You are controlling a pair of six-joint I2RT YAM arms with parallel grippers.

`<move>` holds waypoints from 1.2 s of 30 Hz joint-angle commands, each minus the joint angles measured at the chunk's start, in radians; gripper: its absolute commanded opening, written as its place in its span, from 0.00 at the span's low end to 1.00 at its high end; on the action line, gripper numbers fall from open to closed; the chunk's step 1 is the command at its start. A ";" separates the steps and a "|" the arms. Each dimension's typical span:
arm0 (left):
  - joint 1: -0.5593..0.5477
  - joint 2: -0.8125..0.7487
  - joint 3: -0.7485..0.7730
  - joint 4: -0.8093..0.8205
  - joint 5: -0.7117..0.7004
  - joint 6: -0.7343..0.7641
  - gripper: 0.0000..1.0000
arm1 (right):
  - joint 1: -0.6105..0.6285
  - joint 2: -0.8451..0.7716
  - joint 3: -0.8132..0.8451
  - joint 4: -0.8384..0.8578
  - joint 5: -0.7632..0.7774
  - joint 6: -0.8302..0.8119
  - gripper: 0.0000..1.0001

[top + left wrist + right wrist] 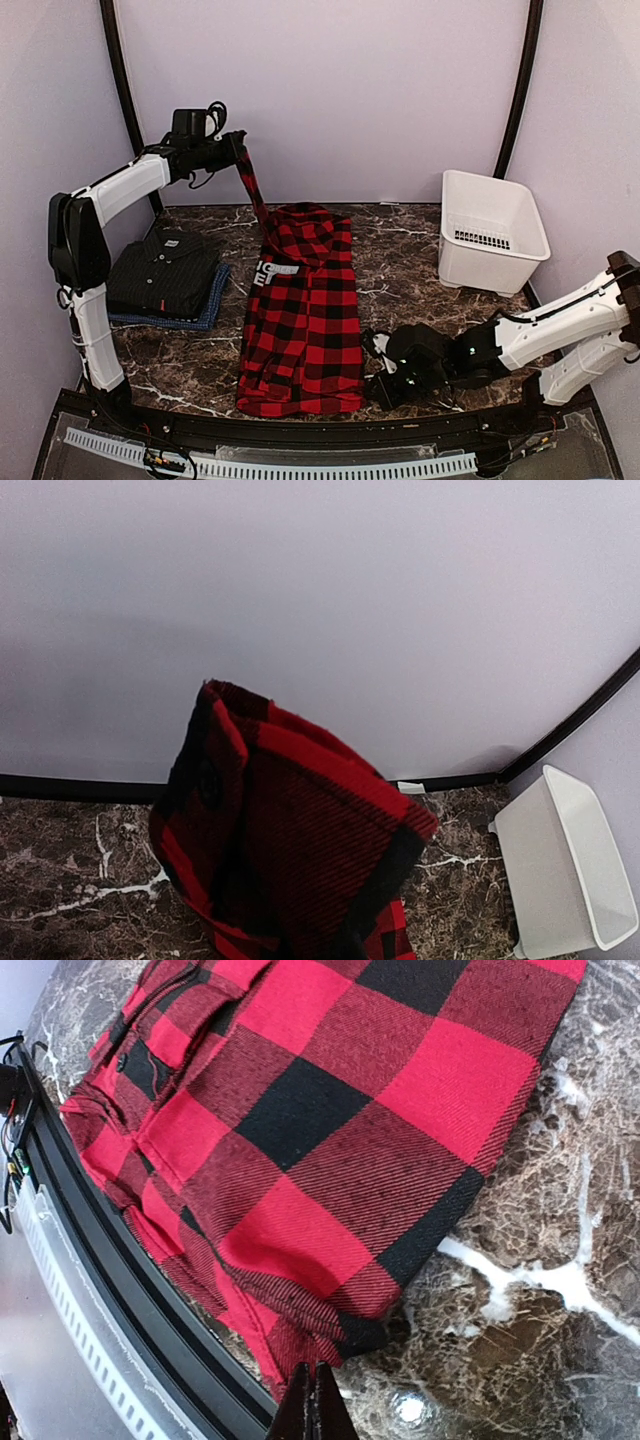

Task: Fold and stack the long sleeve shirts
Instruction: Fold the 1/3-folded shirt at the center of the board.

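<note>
1. Clock reads from the top view, 12 = far wall, 6 = arm bases.
2. The checked shirt (305,330), red & black, lies flat down the middle of the marble table (420,260). It runs lengthwise from approx. 12 to 6, collar end far and hem near the front edge.
3. White block letters (272,272) show on a black patch at its 9 o'clock side, about halfway up.
4. The L gripper (238,143) is raised well above the table at approx. 11. Its jaws are closed on the end of the shirt's sleeve (252,185).
5. The sleeve hangs in a slant from the jaws down to the shirt's far end.
6. The L wrist cam shows bunched checked cloth (290,830) in the lower middle of its view. Its own fingers are not seen there.
7. The R gripper (375,390) sits low on the table at approx. 5, just beside the shirt's near-right hem corner.
8. In the R wrist cam its fingertips (310,1400) are pressed together w/ no gap, right at the hem edge. Can't tell if any cloth is caught between them.
9. The black shirt (165,270) is folded at approx. 9, w/ a small red tag on it.
10. It rests on top of the folded blue shirt (215,298). Only the blue edges show, at its 3 and 6 sides.
11. That pile is apart from the checked shirt.
12. The white basket (480,265) stands at approx. 2–3, well apart from the shirts.
</note>
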 commanded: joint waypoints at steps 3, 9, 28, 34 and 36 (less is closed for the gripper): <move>0.009 0.011 0.046 0.005 0.017 -0.015 0.00 | 0.020 -0.055 0.021 -0.062 0.101 0.029 0.15; 0.008 0.018 0.050 0.007 0.026 -0.023 0.00 | -0.018 -0.027 0.052 -0.039 0.129 0.029 0.43; 0.007 0.046 0.047 0.026 0.048 -0.050 0.00 | 0.024 0.119 0.147 -0.167 0.058 0.119 0.28; 0.008 0.055 0.047 0.032 0.053 -0.055 0.00 | 0.042 0.118 0.126 -0.140 -0.020 0.091 0.29; 0.007 0.058 0.048 0.034 0.056 -0.059 0.00 | 0.045 0.128 0.122 -0.126 -0.037 0.090 0.26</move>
